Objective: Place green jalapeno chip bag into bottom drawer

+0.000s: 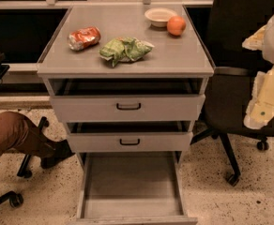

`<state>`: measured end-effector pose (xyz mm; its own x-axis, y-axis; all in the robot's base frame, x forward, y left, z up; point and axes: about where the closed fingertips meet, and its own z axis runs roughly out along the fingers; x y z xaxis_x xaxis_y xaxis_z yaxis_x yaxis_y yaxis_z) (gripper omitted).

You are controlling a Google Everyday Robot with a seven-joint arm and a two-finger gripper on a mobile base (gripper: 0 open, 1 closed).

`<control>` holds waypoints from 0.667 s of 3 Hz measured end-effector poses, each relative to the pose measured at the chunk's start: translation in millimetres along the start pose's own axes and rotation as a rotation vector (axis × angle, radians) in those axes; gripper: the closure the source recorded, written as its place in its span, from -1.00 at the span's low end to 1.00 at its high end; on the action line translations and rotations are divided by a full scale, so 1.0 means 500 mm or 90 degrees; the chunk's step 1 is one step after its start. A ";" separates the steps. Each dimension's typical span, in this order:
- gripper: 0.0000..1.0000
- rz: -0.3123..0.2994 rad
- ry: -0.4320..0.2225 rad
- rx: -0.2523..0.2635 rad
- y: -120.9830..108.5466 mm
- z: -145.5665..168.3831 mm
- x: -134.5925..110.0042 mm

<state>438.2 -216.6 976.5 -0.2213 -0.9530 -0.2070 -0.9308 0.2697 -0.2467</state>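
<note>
My claw (267, 95) hung at the right edge, wide open. The green chip bag (125, 49) lay on the worktop (184, 55).

My gripper (266, 97) hangs right of the cabinet (184, 55). The bag (125, 49) has room all round, can (84, 37) nearest at left. The bottom drawer (127, 184) lies open, upper drawers (165, 109) overhanging its back.
</note>
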 end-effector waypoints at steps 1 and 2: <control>-1.00 0.000 0.000 0.000 0.000 0.000 0.000; -1.00 -0.021 -0.022 0.035 -0.032 0.009 -0.016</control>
<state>456.3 -212.7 977.7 -0.1800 -0.9564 -0.2302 -0.9195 0.2467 -0.3060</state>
